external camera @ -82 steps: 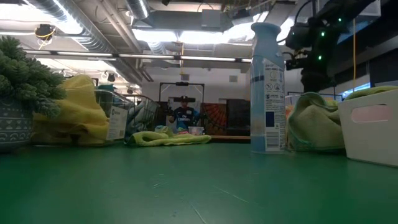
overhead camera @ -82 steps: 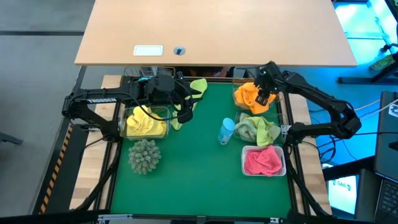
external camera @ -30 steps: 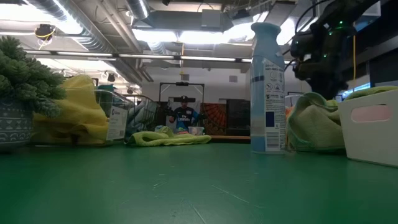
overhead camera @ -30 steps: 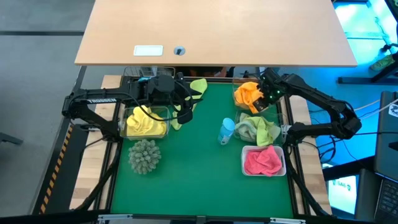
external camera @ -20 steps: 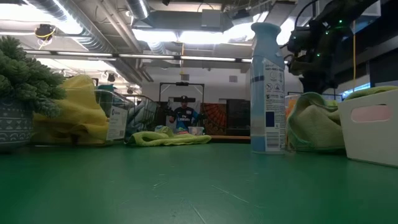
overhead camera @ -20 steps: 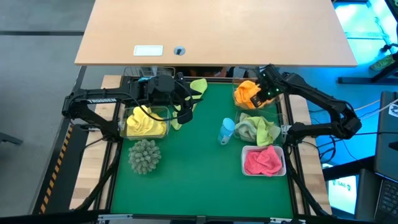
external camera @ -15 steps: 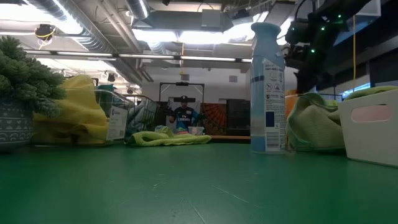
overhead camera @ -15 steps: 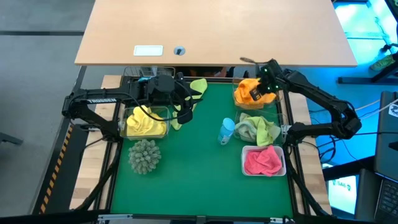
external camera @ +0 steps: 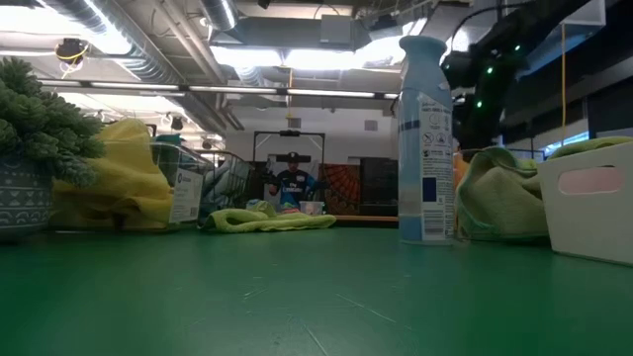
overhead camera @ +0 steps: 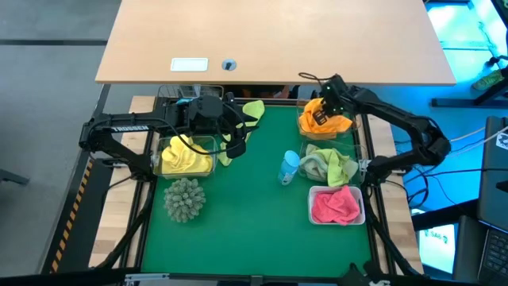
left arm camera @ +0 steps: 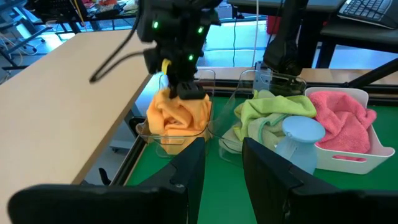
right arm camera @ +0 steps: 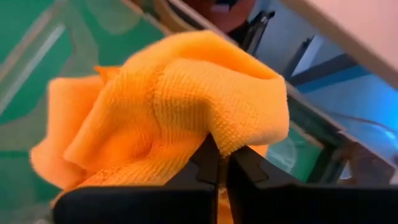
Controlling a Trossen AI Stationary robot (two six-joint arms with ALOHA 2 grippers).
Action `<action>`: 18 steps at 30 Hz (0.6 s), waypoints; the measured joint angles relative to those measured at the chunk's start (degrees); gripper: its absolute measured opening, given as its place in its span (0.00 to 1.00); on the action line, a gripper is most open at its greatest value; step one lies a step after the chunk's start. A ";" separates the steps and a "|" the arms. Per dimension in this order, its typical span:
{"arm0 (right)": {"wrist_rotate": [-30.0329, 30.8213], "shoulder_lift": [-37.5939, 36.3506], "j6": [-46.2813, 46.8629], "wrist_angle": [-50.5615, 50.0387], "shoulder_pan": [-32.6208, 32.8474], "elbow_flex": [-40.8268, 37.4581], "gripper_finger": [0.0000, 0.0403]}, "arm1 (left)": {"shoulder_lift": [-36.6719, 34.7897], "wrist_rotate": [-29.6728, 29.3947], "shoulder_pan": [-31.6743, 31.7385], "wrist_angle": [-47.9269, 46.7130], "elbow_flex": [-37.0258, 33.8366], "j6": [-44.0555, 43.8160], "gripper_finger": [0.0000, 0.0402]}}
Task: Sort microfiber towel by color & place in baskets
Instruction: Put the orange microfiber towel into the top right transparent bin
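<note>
The right gripper (right arm camera: pixel 217 163) pinches a fold of the orange microfiber towel (right arm camera: pixel 168 106), fingers nearly together, directly above its clear basket (overhead camera: pixel 304 127), likely to tuck it inside. The left gripper (left arm camera: pixel 219 165) waits part-open.

You had three baskets (overhead camera: pixel 361 151) in a column along the mat's right edge, each holding a towel (overhead camera: pixel 335 205), the bottle (overhead camera: pixel 289 166) just left of the middle one, and the spiky ball (overhead camera: pixel 185 199) front left.

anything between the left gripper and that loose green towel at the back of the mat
Nothing visible. In the high view the left gripper, open, sits right beside the green towel at the mat's back edge, with no bin or bottle between them.
</note>
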 joint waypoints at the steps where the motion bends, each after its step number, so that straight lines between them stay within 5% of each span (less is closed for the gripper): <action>1: 0.18 1.13 -0.02 0.01 0.02 0.00 0.04 | 0.00 0.00 0.00 0.00 0.00 0.00 0.25; 18: 0.04 8.82 -0.04 -0.21 0.00 -0.04 0.07 | 0.00 -0.02 0.00 0.00 0.00 0.06 0.25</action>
